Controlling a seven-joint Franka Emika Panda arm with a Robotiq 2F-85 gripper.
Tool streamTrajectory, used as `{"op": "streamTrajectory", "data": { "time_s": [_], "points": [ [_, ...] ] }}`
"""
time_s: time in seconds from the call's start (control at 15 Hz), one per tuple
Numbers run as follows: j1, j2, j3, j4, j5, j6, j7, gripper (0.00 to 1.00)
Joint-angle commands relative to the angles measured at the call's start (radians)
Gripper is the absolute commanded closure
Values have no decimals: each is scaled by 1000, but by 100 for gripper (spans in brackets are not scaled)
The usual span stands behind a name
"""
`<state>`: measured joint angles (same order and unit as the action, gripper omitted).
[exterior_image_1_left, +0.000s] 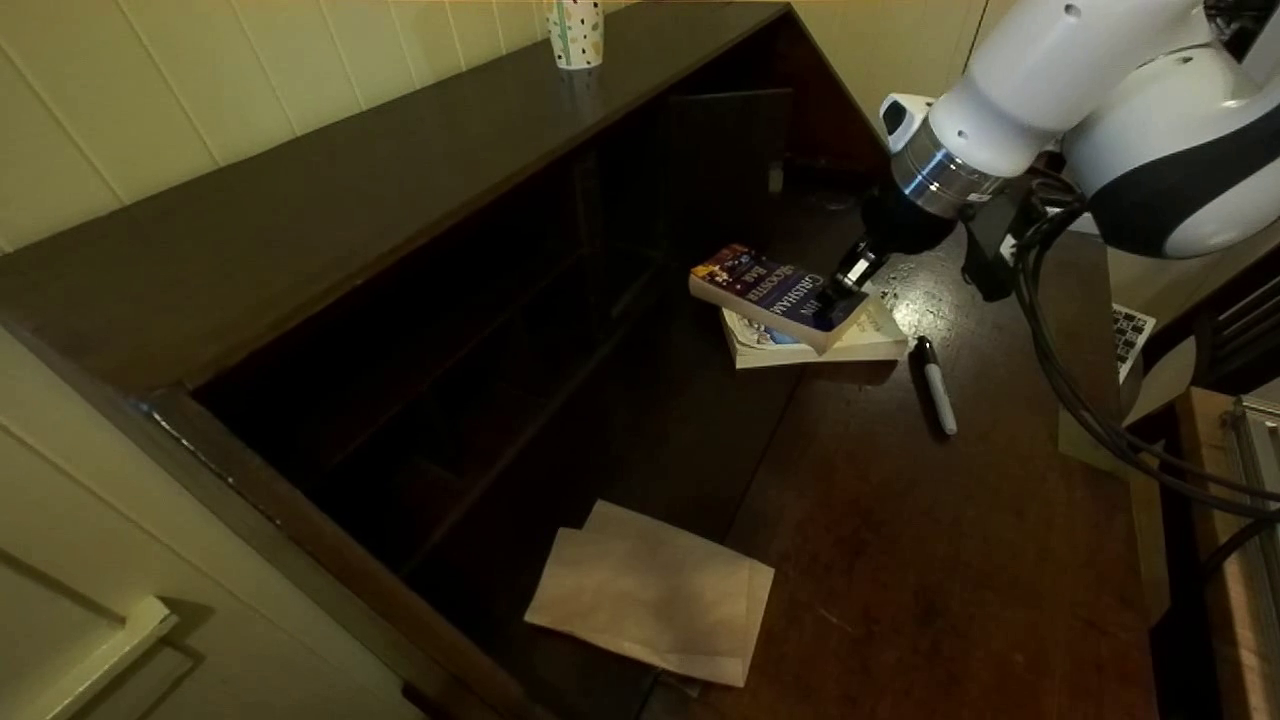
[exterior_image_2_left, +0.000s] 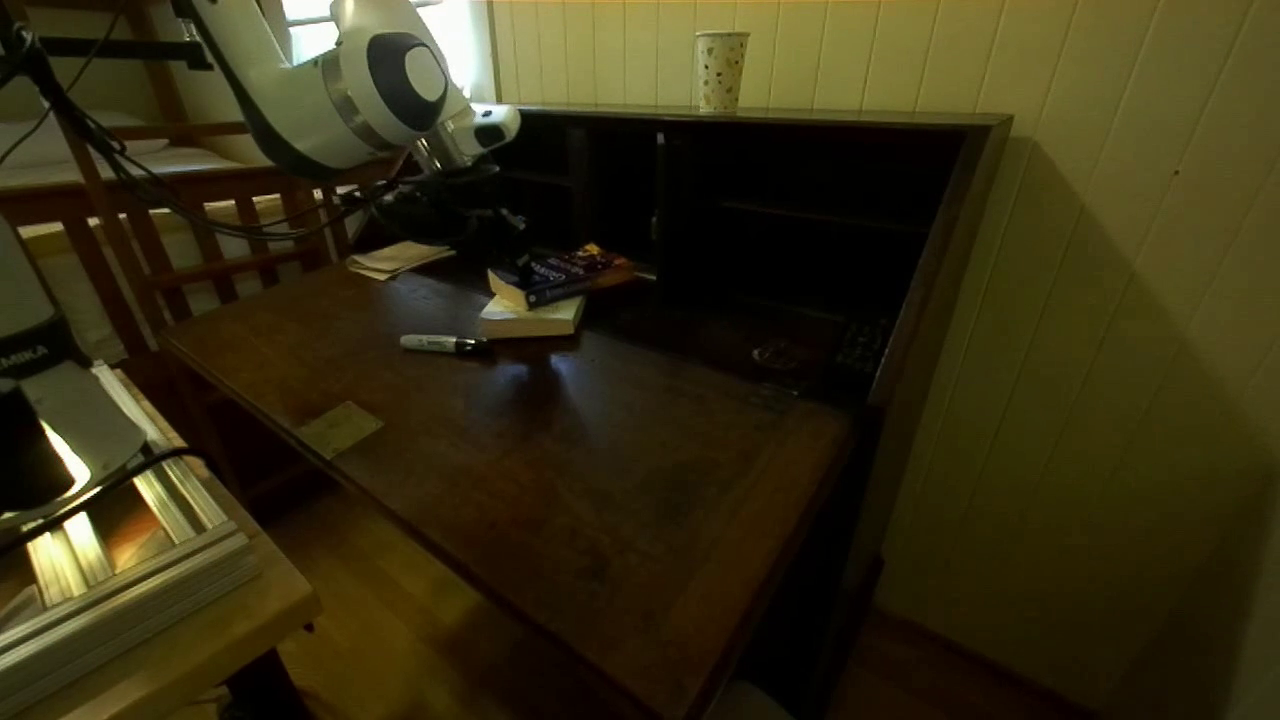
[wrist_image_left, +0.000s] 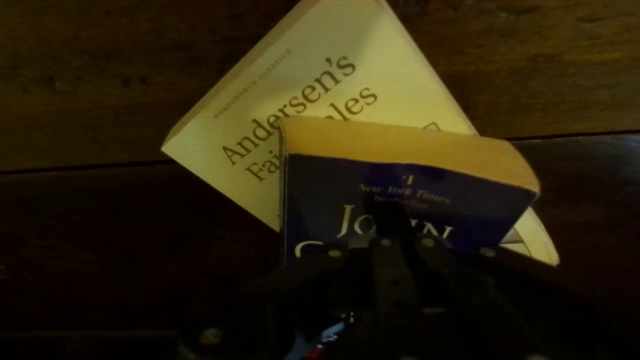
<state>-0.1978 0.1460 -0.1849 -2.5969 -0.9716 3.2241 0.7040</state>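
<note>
At far right in an exterior view: pointing down with gripper (exterior_image_1_left: 826, 299), with fingers narrowly together, over the blue paperback (exterior_image_1_left: 765, 286) set askew atop a pale book (exterior_image_1_left: 868, 338). Touching or just above: cannot tell. Close by to the right: grey marker (exterior_image_1_left: 937, 388). Nearer, to the left: tan paper (exterior_image_1_left: 652, 592).

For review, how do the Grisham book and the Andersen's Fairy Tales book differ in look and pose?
The Grisham book has a dark cover with light lettering; the Andersen's book has a mostly pale one with dark lettering. The Grisham book lies on top, turned at an angle to the Andersen's book, part of whose title it hides in the wrist view. Both lie closed, titles up.
</note>
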Motion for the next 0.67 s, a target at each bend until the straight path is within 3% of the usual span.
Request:
{"op": "streamTrajectory", "data": {
  "time_s": [0.0,0.07,0.13,0.2,0.6],
  "points": [
    [-58,95,99,-34,66,79,-57,100],
    [-78,107,126,-33,61,92,-64,100],
    [-21,108,102,-67,217,111,-208,100],
    [-115,120,186,-41,81,105,-92,100],
    [-268,121,353,-36,74,56,-126,100]
  ]
}}
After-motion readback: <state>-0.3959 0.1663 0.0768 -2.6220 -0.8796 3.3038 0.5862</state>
